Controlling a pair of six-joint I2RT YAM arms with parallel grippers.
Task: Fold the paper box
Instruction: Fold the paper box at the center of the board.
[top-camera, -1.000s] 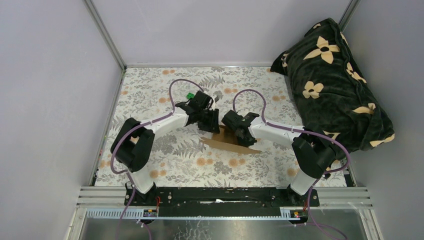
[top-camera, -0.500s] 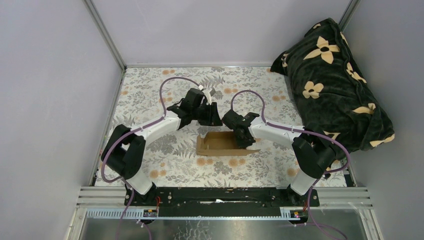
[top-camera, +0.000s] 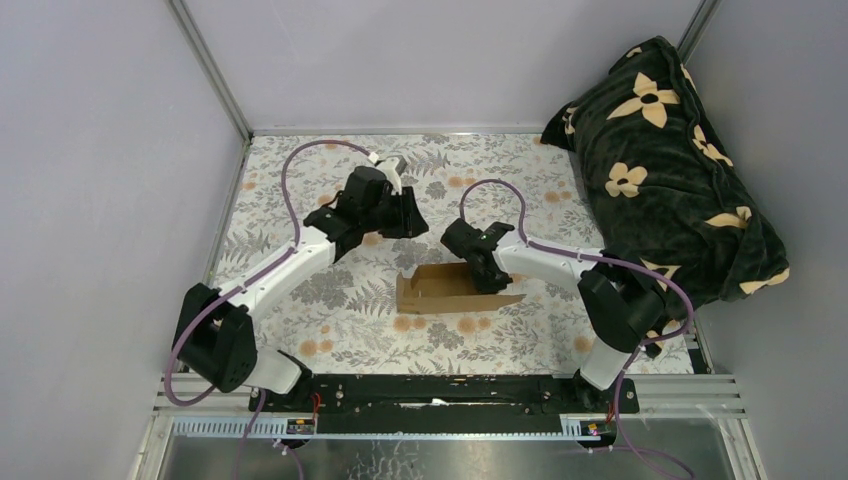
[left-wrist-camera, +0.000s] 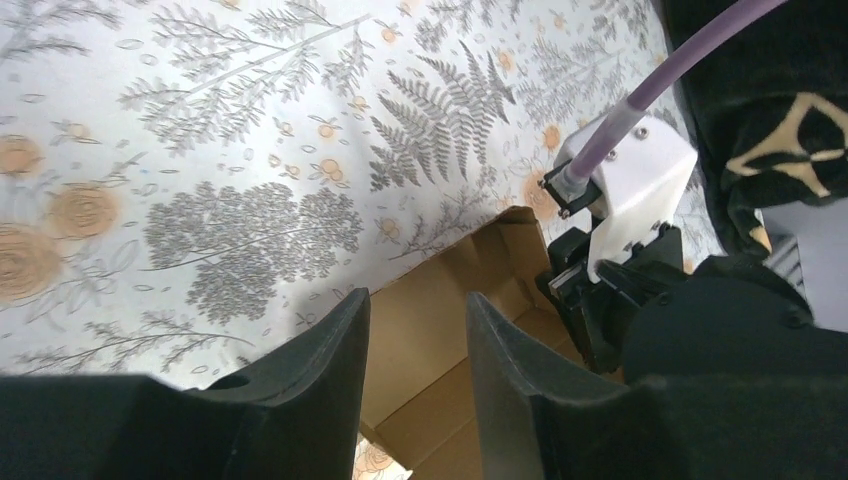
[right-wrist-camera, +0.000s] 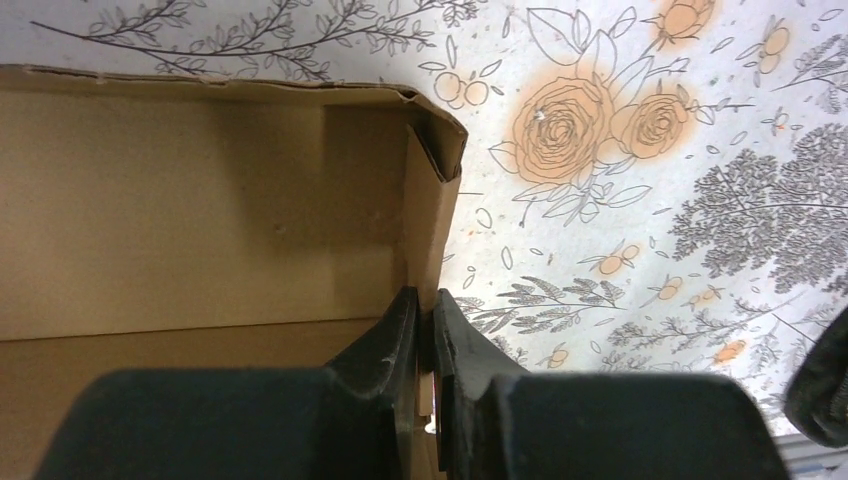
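Note:
The paper box (top-camera: 445, 290) is brown cardboard, half folded, with a long wall and a left end wall raised. My right gripper (top-camera: 487, 272) is shut on its right end wall; in the right wrist view the fingertips (right-wrist-camera: 425, 300) pinch that thin wall's edge beside the box's inside (right-wrist-camera: 200, 200). My left gripper (top-camera: 410, 222) hangs behind and above the box, clear of it. In the left wrist view its jaws (left-wrist-camera: 415, 315) stand open with nothing between them, and the box (left-wrist-camera: 430, 350) shows below through the gap.
A dark blanket with cream flowers (top-camera: 670, 160) is heaped at the right rear of the floral tablecloth (top-camera: 300, 200). Grey walls close the back and sides. The right arm's white wrist and purple cable (left-wrist-camera: 625, 190) lie close to my left gripper.
The left arm has drawn back and to the left, away from the box. The cardboard's left end wall has been folded up. The right gripper kept its grip.

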